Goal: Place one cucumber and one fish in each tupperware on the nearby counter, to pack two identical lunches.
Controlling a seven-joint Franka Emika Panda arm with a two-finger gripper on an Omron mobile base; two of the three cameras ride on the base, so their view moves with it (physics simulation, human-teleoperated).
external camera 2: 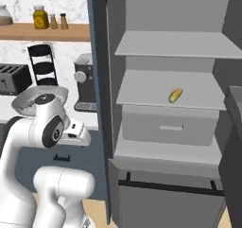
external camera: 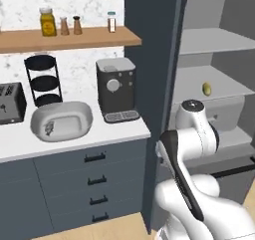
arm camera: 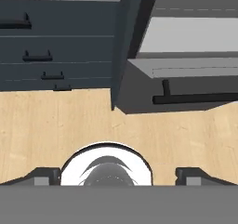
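Observation:
A wide, basin-like grey tupperware (external camera: 61,120) sits on the white counter (external camera: 124,130), and a small dark fish (external camera: 48,128) lies against its inner left wall. A yellow-green cucumber (external camera: 207,88) lies on the middle shelf of the tall open fridge; the right base view shows the cucumber (external camera 2: 175,95) there too. My arm is folded low in front of the fridge. In the hand view my gripper (arm camera: 118,176) points down at the wooden floor, its fingertips (arm camera: 46,175) wide apart with nothing between them. The tupperware (external camera 2: 26,99) is partly hidden behind my arm.
On the counter stand a toaster (external camera: 11,102), a black three-tier rack (external camera: 43,79) and a coffee machine (external camera: 116,88). A wooden shelf (external camera: 69,39) holds jars. The fridge has a grey drawer (external camera 2: 168,125), and a lower pull-out bin (arm camera: 186,86) stands out.

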